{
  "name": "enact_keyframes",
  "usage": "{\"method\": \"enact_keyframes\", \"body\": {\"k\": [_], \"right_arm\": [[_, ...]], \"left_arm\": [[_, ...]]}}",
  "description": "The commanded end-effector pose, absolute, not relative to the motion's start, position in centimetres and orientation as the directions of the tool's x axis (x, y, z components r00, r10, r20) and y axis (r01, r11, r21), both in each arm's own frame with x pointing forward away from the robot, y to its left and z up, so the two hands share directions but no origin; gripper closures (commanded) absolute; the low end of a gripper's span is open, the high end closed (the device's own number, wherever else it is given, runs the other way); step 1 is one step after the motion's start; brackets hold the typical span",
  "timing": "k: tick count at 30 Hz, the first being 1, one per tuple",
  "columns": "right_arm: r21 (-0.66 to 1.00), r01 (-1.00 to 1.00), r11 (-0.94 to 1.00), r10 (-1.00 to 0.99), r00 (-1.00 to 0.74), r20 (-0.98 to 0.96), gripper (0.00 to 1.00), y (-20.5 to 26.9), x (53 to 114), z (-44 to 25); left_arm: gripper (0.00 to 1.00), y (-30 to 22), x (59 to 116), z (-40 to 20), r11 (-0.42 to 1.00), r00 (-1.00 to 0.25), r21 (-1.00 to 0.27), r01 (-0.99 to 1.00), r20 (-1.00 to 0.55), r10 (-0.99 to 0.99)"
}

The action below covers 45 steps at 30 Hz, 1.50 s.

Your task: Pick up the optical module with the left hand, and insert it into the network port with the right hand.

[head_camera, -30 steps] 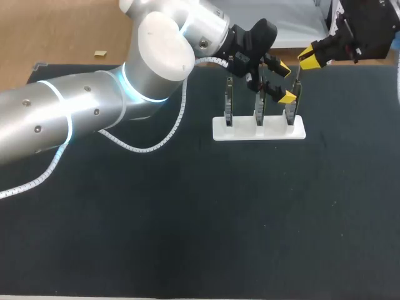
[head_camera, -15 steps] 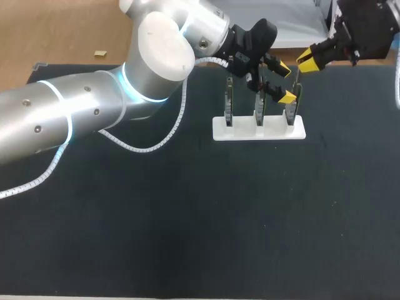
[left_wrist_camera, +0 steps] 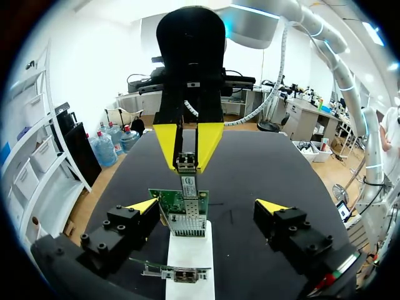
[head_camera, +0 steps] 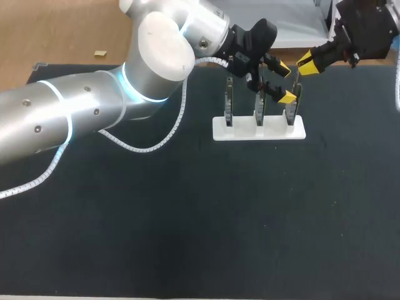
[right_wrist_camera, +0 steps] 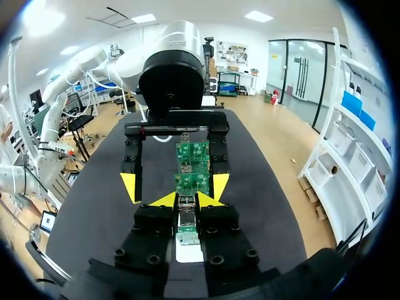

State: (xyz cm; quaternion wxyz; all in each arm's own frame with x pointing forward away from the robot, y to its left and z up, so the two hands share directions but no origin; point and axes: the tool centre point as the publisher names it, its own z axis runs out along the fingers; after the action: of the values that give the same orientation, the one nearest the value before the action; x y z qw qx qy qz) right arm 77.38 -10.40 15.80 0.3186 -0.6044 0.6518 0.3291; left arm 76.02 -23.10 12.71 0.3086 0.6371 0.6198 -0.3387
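Observation:
The optical module (left_wrist_camera: 186,164), a small metal plug, hangs between the yellow fingers of my right gripper (left_wrist_camera: 187,167), which is shut on it. It sits just above the top edge of a green network card (left_wrist_camera: 178,206) standing upright in a white stand (head_camera: 250,130). In the head view my right gripper (head_camera: 308,64) is over the rightmost card (head_camera: 292,107). My left gripper (head_camera: 285,82) is open, its fingers straddling that card without touching it. In the right wrist view the module (right_wrist_camera: 186,212) shows between my right gripper's (right_wrist_camera: 187,200) tips.
Two more upright cards (head_camera: 229,103) stand in the same white stand. A white coiled cable (head_camera: 156,145) trails from my left arm across the black mat (head_camera: 200,219).
My right gripper with the module has shifted slightly down toward the card. The left arm has not moved.

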Motion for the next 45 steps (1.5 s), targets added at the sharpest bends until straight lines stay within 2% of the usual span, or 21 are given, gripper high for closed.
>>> {"method": "enact_keyframes", "body": {"k": [1,2,18,19,21,45], "right_arm": [[0.042,-0.997,0.058,-0.579,-0.068,-0.813,0.73,-10.3,77.3,15.7],[0.042,-0.997,0.059,-0.579,-0.068,-0.813,0.00,-10.3,77.3,15.8],[0.076,-0.996,0.052,-0.498,-0.092,-0.862,0.00,-11.4,77.9,18.7],[0.075,-0.996,0.052,-0.498,-0.091,-0.863,0.41,-11.3,77.9,18.7],[0.071,-0.997,0.034,-0.504,-0.079,-0.860,1.00,-11.2,77.8,18.5],[0.104,-0.994,0.024,-0.542,-0.100,-0.834,1.00,-10.2,77.4,16.2]], "left_arm": [[0.00,-23.1,75.8,12.7,-0.036,0.000,-0.025,0.999,-0.813,0.582],[0.00,-23.1,75.8,12.7,-0.036,0.000,-0.025,0.999,-0.813,0.582],[0.00,-23.1,75.8,12.7,-0.036,0.000,-0.025,0.999,-0.813,0.582],[0.00,-23.1,75.8,12.7,-0.036,0.000,-0.025,0.999,-0.813,0.582],[0.00,-23.1,75.8,12.7,-0.036,0.000,-0.025,0.999,-0.813,0.582],[0.00,-23.1,75.8,12.7,-0.036,0.000,-0.025,0.999,-0.813,0.582]]}}
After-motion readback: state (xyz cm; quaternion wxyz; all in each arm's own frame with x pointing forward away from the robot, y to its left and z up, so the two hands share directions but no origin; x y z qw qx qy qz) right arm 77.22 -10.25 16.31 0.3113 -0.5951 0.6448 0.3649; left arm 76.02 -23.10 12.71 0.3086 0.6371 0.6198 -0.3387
